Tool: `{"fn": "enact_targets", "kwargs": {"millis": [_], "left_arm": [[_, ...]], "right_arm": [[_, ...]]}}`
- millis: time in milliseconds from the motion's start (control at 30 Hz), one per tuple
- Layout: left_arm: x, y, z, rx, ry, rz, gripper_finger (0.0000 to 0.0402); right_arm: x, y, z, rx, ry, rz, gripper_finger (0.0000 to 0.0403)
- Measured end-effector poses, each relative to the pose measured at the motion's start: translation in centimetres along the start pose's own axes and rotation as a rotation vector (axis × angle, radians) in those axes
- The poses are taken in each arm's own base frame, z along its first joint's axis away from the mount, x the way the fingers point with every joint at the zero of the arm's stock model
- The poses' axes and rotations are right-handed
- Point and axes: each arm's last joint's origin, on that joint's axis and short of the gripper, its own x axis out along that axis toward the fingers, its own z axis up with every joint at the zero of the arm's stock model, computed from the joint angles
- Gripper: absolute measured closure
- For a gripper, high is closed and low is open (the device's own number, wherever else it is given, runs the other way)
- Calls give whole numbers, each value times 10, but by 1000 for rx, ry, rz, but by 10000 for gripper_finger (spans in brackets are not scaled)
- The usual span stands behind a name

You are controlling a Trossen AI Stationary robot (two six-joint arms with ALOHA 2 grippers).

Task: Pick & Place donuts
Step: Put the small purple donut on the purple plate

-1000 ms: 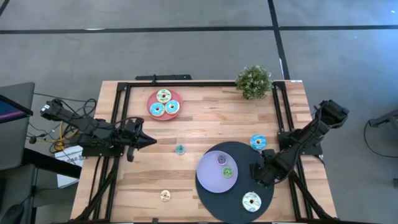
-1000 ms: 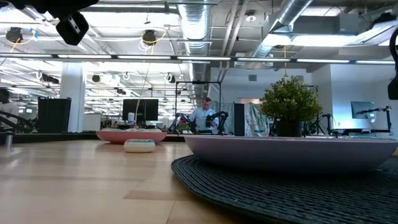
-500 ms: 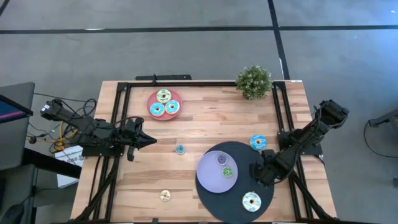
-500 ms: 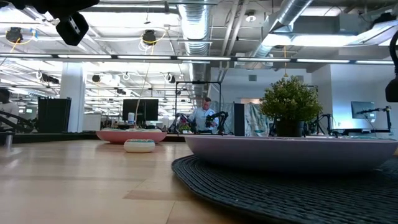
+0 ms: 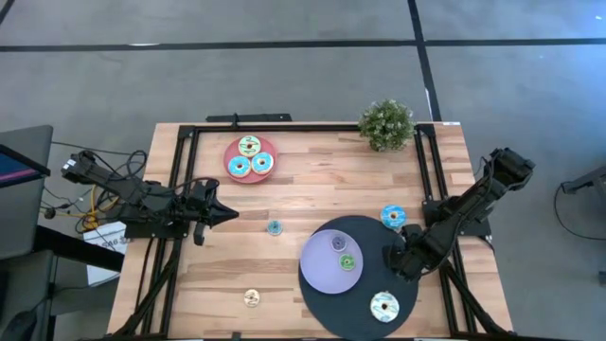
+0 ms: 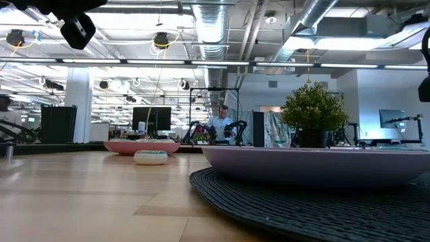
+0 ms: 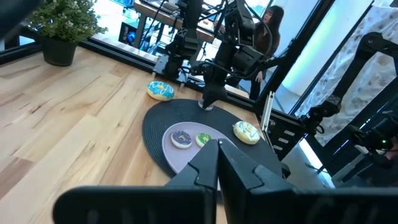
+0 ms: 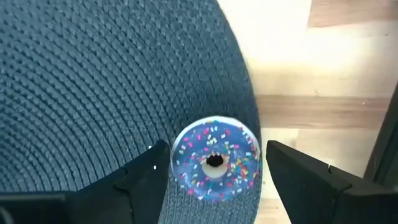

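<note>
The right claw (image 8: 214, 177) hangs open over the blue sprinkled donut (image 8: 215, 159) at the dark mat's (image 8: 93, 93) edge. It should drop straight, fingers straddling the ring evenly, before squeezing. The left claw (image 7: 217, 163), pressed closed, waits well away from the mat.

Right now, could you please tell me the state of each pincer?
Left pincer: shut, holding nothing, parked at the table's left edge.
Right pincer: open, straddling a blue sprinkled donut.

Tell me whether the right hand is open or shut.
Open: the right hand has its fingers spread either side of the blue sprinkled donut on the woven mat.
</note>
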Motion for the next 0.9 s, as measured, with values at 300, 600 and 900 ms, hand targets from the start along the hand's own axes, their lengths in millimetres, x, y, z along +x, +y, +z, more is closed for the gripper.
{"fn": "enact_targets", "kwargs": {"millis": [300, 600, 900], "left_arm": [[0, 0, 0, -4, 1, 0, 401], [0, 0, 0, -4, 1, 0, 401], [0, 0, 0, -4, 1, 0, 401]], "right_arm": [[8, 5, -5, -23, 33, -15, 148], [8, 4, -4, -15, 29, -19, 175], [7, 5, -4, -15, 28, -14, 217]]}}
